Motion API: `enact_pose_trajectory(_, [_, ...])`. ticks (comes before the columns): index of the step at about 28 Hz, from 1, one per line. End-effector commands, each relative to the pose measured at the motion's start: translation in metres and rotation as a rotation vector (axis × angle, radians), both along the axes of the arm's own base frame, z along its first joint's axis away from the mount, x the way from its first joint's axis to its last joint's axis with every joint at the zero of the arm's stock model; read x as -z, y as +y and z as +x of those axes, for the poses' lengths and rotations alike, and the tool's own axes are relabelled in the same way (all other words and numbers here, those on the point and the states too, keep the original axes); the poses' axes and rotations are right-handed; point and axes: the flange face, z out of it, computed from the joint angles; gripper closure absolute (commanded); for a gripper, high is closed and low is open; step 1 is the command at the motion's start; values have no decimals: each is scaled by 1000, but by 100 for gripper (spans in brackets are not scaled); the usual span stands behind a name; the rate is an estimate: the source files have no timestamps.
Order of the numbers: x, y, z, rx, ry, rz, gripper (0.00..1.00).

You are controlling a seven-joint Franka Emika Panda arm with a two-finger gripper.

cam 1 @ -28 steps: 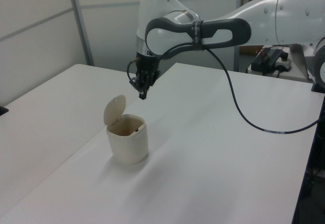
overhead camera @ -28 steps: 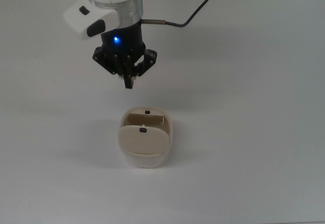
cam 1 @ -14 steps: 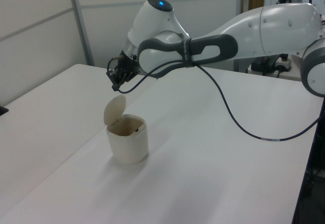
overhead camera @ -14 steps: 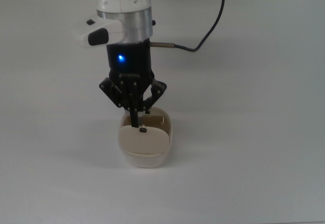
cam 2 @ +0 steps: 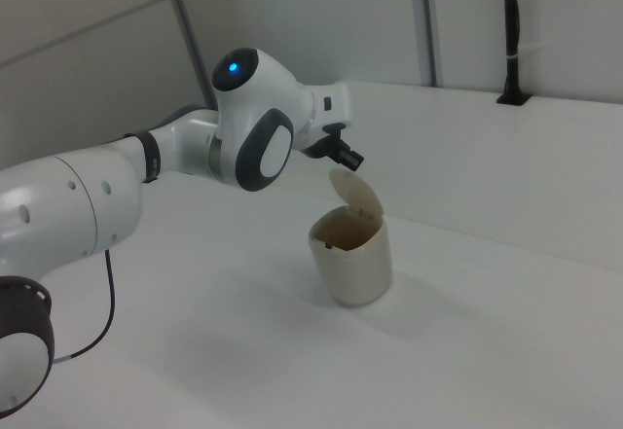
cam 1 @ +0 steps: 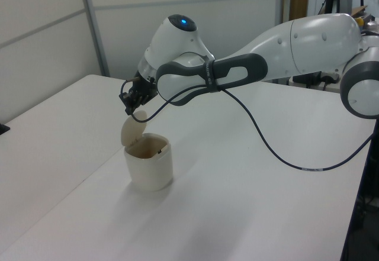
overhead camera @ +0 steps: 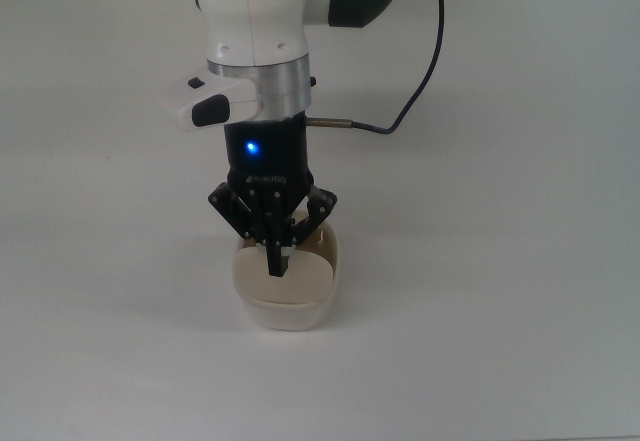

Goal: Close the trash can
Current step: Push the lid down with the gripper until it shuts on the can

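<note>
In the top view, the pincer point(overhead camera: 277, 263) is seen directly above the trash can point(overhead camera: 287, 304), its fingers pressed together over the raised lid point(overhead camera: 300, 279). The can stands on the white worktop point(overhead camera: 500, 261).

In the left view, the pincer point(cam 1: 127, 109) is held just above the upright lid's point(cam 1: 132, 129) top edge; the trash can point(cam 1: 149, 169) body lies below it, towards the left view's right.

In the right view, the pincer point(cam 2: 352, 163) is set just above the tilted lid point(cam 2: 355, 196), with the open trash can point(cam 2: 354, 257) beneath.
</note>
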Motion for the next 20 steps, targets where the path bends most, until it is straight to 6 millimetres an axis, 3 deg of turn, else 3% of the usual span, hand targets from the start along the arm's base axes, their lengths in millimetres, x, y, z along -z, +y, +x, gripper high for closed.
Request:
enact_pose_trajectory(1, [3,1,-3,6,30,-8,100])
enact_pose_trajectory(20, [64,0,-25,-94,387,-113,100])
